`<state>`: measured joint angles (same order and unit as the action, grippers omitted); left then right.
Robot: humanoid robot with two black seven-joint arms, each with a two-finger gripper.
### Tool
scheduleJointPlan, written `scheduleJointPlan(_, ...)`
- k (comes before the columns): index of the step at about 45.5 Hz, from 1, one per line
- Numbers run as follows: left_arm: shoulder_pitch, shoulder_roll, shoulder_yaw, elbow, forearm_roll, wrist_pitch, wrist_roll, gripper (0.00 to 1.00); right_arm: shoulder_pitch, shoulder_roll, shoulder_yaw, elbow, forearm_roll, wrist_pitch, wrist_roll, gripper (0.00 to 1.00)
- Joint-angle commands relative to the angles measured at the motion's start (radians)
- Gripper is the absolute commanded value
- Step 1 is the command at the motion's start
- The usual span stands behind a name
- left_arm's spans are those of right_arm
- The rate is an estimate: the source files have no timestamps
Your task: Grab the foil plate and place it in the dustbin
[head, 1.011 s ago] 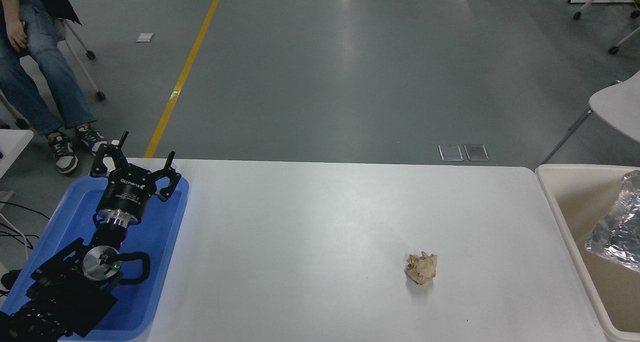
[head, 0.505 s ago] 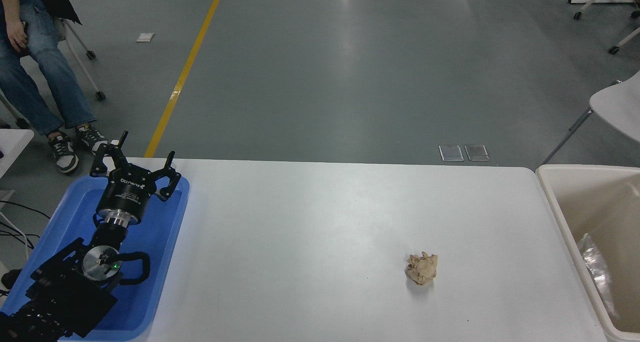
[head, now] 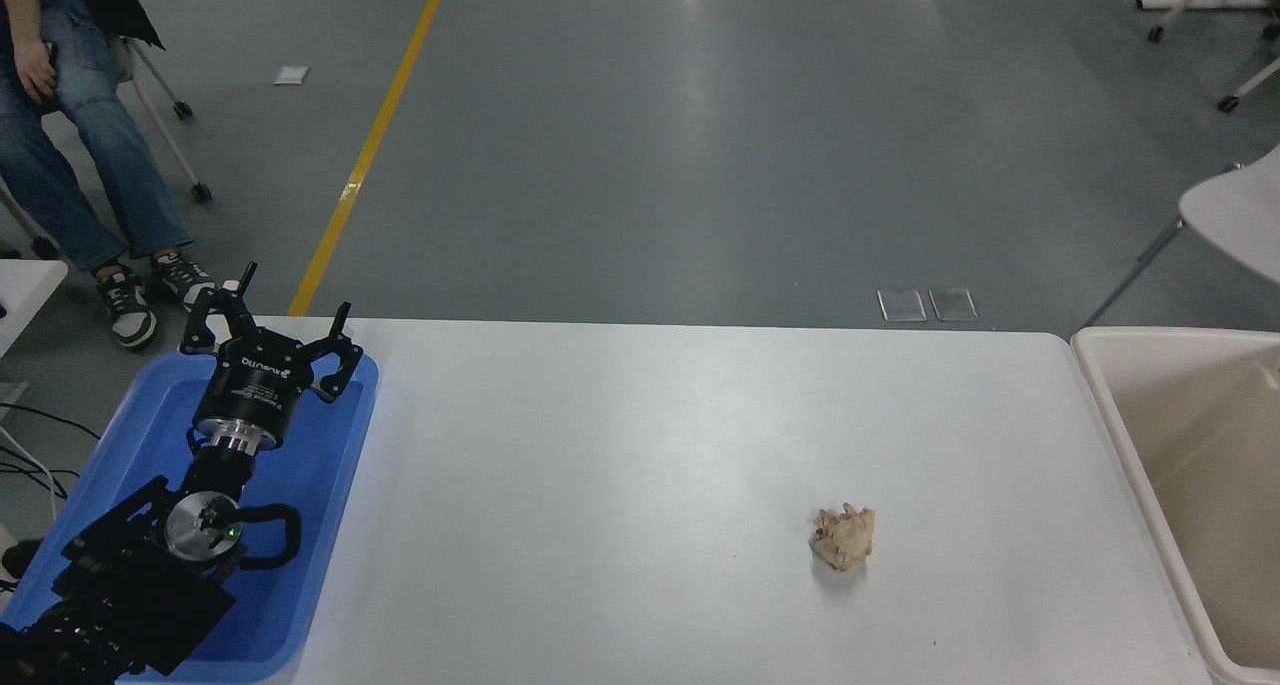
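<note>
The beige dustbin [head: 1130, 435] stands at the table's right end, and only its rim and smooth inner walls show. The foil plate is out of view; none of it shows in the part of the bin that I can see. My left gripper [head: 270, 310] is parked at the lower left over the blue tray, fingers spread open and empty. My right arm and gripper are out of view.
A shallow blue tray [head: 340, 465] lies on the table's left end under the left arm. A small crumpled tan paper ball [head: 845, 537] lies right of centre on the white table [head: 650, 445]. A person sits at the far left [head: 60, 115]. A white chair [head: 1235, 215] stands at the right.
The foil plate was in the dustbin's opening at the right edge, sank lower half a second ago, and has now dropped out of sight. The left arm has not moved.
</note>
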<state>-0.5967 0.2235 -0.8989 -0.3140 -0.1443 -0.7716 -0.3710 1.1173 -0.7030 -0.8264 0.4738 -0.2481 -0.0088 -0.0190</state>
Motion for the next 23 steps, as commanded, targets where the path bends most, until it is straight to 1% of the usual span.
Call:
scheduleJointPlan(1, 0.0, 0.0, 0.0, 0.0, 0.0, 0.0, 0.0, 1.0, 0.346, -0.023, -0.232, 0.248, -0.003, 0.052, 0.001, 1.0)
scheduleJointPlan(10, 0.0, 0.0, 0.0, 0.0, 0.0, 0.0, 0.0, 1.0, 0.633, -0.018, -0.339, 0.436, -0.005, 0.248, 0.001, 1.0)
scheduleJointPlan(19, 0.0, 0.0, 0.0, 0.001, 0.0, 0.0, 0.0, 1.0, 0.855, -0.013, -0.347, 0.534, -0.008, 0.556, 0.001, 1.0)
scheduleJointPlan(23, 0.0, 0.0, 0.0, 0.001, 0.0, 0.0, 0.0, 1.0, 0.918, 0.007, -0.349, 0.592, -0.014, 0.641, 0.001, 1.0)
